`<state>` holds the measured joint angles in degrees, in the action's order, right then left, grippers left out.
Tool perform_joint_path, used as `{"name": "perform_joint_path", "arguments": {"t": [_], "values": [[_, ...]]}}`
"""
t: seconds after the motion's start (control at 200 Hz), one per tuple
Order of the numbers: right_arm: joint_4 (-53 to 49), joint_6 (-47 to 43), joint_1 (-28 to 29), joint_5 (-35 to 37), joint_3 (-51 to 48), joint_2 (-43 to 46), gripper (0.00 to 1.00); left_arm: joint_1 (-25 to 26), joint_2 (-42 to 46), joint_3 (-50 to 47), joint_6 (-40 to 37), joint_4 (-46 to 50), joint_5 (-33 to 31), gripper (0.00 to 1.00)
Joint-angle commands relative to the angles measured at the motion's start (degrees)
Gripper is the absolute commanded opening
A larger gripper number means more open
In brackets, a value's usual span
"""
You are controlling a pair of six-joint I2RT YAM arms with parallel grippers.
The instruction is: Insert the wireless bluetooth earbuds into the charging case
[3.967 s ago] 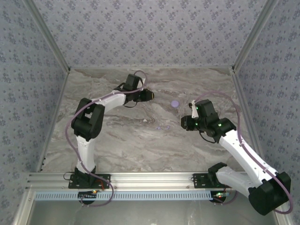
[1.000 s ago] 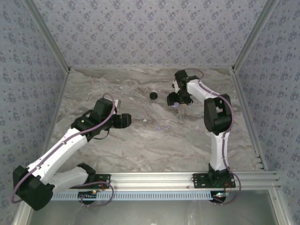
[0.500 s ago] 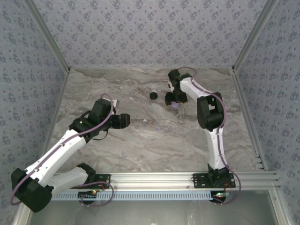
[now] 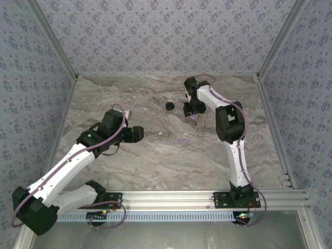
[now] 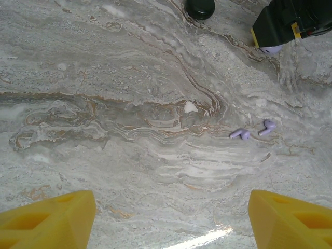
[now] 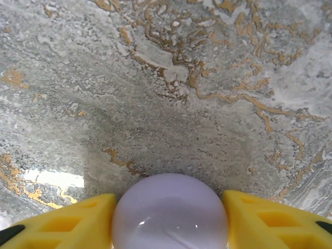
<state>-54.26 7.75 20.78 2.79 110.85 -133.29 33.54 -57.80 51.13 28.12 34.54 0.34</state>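
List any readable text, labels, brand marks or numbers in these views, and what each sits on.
No text, label, brand or number can be read in these views.
lilac puck: plain glossy top, no mark.
black puck: no mark to make out.
lilac earbuds: too small to tell if anything is printed.

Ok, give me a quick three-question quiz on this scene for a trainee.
1. True or false: the left gripper holds an earbud.
2. What sits between the right gripper's fingers? A) black puck B) lilac puck C) white speck
3. Fill in: the two lilac earbuds lie loose on the ____.
Key: 1 false; 2 B; 3 table.
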Motion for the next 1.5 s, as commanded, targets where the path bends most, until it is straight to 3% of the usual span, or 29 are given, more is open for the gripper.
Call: {"name": "perform_joint_path", "arguments": {"t": [0.0, 0.485, 0.959, 1.319, 1.494], "values": [[-2.91, 0.25, 0.63, 0.82, 1.39, -1.47, 0.52, 0.16, 1.11, -0.6, -0.43, 0.78, -0.98, 0.77], [0.52, -1.27, 7.35, -1.66, -6.02, 5.47, 0.52, 0.13, 1.13, -1.17, -0.17, 0.11, -0.4, 0.77], [1.52, -3.77, 12.91, -0.94, -7.5, 4.45, 0.54, 0.17, 0.41, -1.61, 0.36, -1.09, 0.98, 0.77], [2.52, -2.43, 11.22, -3.91, -8.29, 9.83, 0.7, 0.15, -2.76, -1.21, -0.17, -3.57, 3.56, 0.77], [4.97, -0.25, 8.76, -8.39, -13.57, 16.3, 0.71, -2.11, -8.42, -0.13, 0.01, -7.95, 10.63, 0.78]]}}
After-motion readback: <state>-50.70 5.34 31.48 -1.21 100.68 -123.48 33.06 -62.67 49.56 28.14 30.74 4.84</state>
